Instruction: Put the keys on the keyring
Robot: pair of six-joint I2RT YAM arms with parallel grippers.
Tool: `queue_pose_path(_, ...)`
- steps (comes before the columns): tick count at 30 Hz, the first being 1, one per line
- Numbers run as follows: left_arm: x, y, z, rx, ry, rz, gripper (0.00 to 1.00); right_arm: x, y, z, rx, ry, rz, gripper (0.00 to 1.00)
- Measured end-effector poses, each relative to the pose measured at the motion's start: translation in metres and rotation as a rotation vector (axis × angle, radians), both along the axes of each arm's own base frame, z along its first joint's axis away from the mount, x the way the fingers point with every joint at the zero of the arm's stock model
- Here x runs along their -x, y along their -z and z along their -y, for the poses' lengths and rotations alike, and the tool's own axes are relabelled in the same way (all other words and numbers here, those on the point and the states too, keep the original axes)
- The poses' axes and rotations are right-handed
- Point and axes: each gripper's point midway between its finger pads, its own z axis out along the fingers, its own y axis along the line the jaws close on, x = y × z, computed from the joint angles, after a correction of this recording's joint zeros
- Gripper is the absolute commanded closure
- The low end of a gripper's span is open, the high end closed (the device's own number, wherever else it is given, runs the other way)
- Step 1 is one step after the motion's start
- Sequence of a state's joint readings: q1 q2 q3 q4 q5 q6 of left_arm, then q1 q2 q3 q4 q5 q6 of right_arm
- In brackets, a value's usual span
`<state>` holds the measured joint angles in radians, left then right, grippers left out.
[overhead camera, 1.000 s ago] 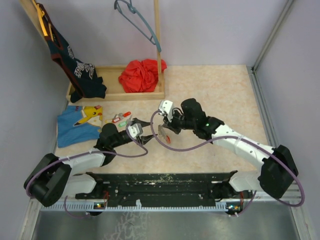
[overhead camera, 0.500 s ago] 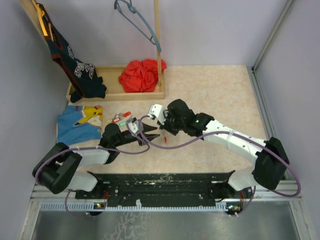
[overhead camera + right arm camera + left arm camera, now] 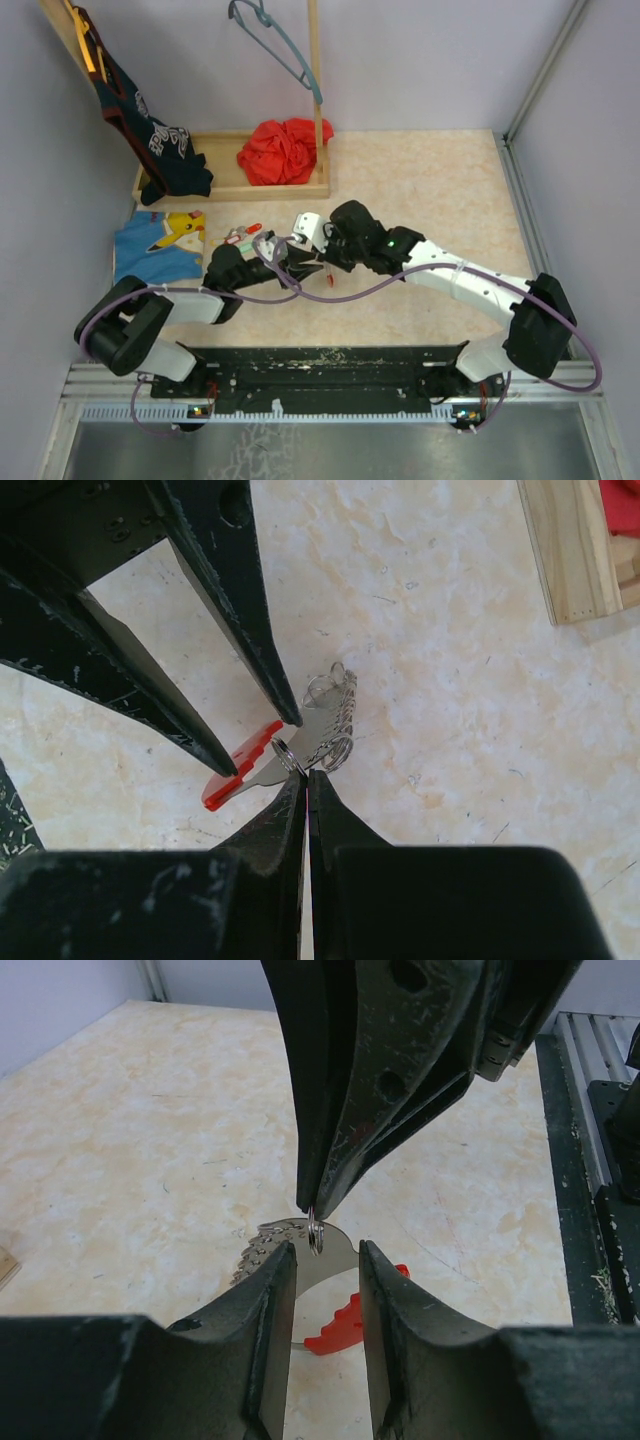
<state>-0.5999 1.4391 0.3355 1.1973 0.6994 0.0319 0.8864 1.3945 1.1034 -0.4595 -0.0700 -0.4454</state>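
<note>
While the right claw [image 3: 303, 777] clamps a small silver metal piece over the middle of the worktop, the left claw [image 3: 262, 745] straddles it, jaws apart.

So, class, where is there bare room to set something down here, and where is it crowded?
Bare: the beige marbled tabletop between the wooden tray, the right arm and the right-hand rail. Crowded: mid-table, where left end effector and right end effector meet over the red-and-grey metal keyring; also left, colour-tagged keys beside the blue cartoon cloth.
</note>
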Motion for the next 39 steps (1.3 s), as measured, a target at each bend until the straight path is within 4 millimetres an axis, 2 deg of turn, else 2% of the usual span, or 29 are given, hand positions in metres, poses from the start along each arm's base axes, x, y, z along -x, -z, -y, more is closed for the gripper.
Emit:
queue_pose_path(6, -0.003, 0.003, 0.002, -0.004, 0.000, -0.014, 0.68, 0.001, 0.000, -0.003, 0.002, -0.009, 0.001, 1.00)
queue_pose_path(17, -0.007, 0.004, 0.005, -0.007, 0.000, -0.026, 1.00, 0.003, 0.000, -0.004, 0.006, -0.019, 0.001, 1.00)
queue_pose_path(19, -0.007, 0.004, 0.005, -0.006, 0.000, -0.027, 1.00, 0.003, 0.000, -0.004, 0.006, -0.020, 0.000, 1.00)
queue_pose_path(23, -0.007, 0.004, 0.005, 0.000, 0.000, -0.030, 1.00, 0.003, 0.000, -0.004, 0.001, -0.016, -0.004, 0.87)
queue_pose_path(27, -0.006, 0.003, 0.004, 0.024, -0.011, -0.027, 1.00, 0.004, -0.002, -0.007, -0.019, -0.013, -0.010, 0.79)
queue_pose_path(31, -0.006, 0.003, 0.002, 0.050, -0.023, -0.025, 1.00, 0.008, 0.002, 0.000, -0.057, -0.004, -0.020, 0.77)
queue_pose_path(39, -0.003, -0.001, -0.002, 0.090, -0.033, -0.006, 1.00, 0.006, 0.011, 0.030, -0.255, 0.073, -0.032, 0.77)
